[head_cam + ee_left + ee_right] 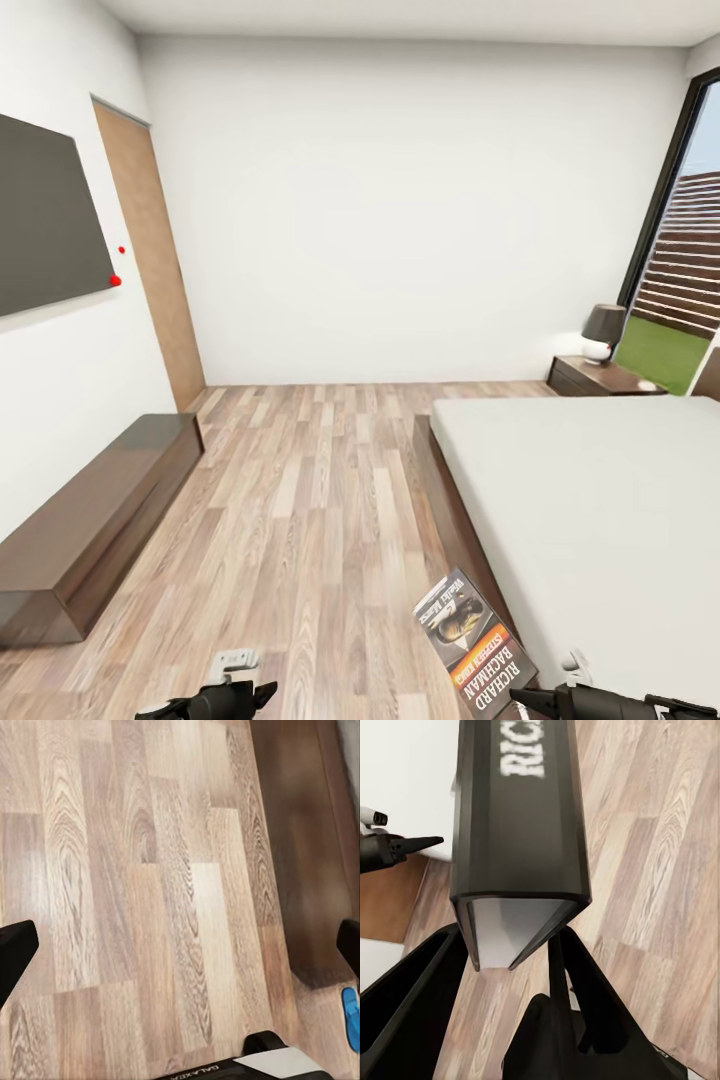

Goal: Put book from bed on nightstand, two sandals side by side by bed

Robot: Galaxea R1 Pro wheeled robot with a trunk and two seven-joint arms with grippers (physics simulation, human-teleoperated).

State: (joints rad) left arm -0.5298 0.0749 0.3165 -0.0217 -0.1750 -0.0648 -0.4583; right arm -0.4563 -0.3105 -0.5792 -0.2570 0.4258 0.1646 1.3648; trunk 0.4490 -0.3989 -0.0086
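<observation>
Bright and even across the head view, daylight entering through the window (680, 250) at the right. Soft shadow along the bed (590, 510) frame on the floor (300, 500); faint sheen on the low cabinet (90, 520) top by the left wall. Straight lines unbent toward the edges, wide-angle stretch in the corners. Slightly soft overall, rendered flatness on the white walls. Blurred at the dark bed frame (307, 855) in the left wrist view, wood grain sharper at centre. Out of focus on the book (521, 832) lettering in the right wrist view, held very close to the lens; dark cover dim, pale gleam on its edges.
</observation>
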